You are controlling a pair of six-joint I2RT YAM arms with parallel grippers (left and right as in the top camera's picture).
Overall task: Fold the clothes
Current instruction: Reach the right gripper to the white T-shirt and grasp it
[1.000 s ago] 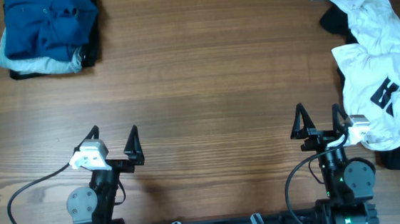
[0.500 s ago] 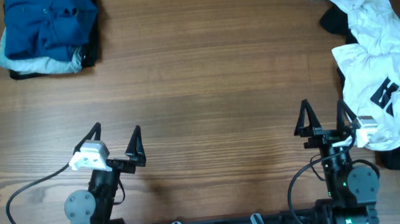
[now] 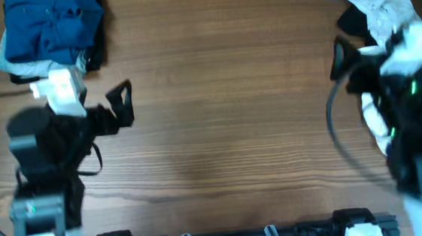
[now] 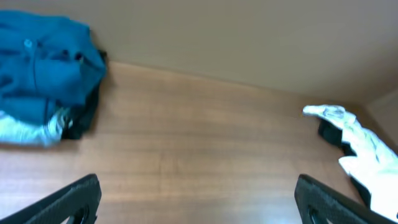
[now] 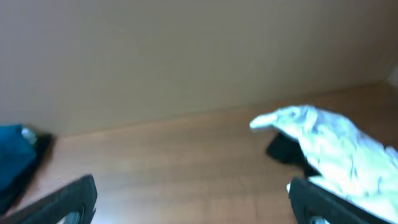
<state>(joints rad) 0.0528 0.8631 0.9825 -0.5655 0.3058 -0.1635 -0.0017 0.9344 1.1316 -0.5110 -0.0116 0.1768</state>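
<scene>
A heap of unfolded clothes lies at the far right: a white garment over a black one. It also shows in the left wrist view and the right wrist view. A folded stack with a blue shirt on top sits at the far left, also in the left wrist view. My left gripper is open and empty above bare table, just below the blue stack. My right gripper is open and empty, raised over the heap's left edge, and the arm hides much of it.
The wooden table stretches between the two piles. A plain beige wall stands behind the table's far edge. The arm bases and a cable are along the front edge.
Both arms have risen from their low rest pose at the front edge and swung toward the far side, blurred with motion. The right arm now covers part of the white garment. The clothes have not moved.
</scene>
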